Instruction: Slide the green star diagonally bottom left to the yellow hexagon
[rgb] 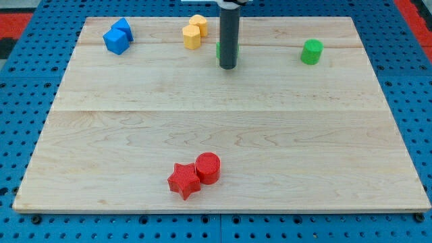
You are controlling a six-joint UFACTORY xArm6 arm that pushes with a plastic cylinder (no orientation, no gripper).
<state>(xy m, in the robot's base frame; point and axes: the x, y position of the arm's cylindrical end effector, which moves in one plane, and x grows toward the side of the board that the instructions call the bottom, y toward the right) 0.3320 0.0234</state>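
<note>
The wooden surface (223, 128) fills most of the view, a pale board of joined planks lying on a blue pegboard (20, 135); a strip of red shows at the view's top corners. No container stands anywhere on the surface, so every block sits loose on the bare wood.

The dark rod (229, 34) comes down from the view's top, just right of centre. There is no gripper on this arm, so nothing is spread or pinched; my tip (228, 67) rests on the surface near the top edge. A green block (218, 49) peeks out from behind the rod on both sides, touching it or just behind it; its shape is mostly hidden, so I cannot tell for sure that it is the star.

At the view's bottom, slightly left of centre, a red star (183, 180) and a red cylinder (208, 168) touch each other, the cylinder up and to the right. At the top left, 2 blue blocks (117, 36) sit pressed together. Just left of my tip, 2 yellow blocks (194, 31) touch, one behind the other; the front one looks like a hexagon. A green cylinder (311, 51) stands alone at the top right, well apart from the rod.
</note>
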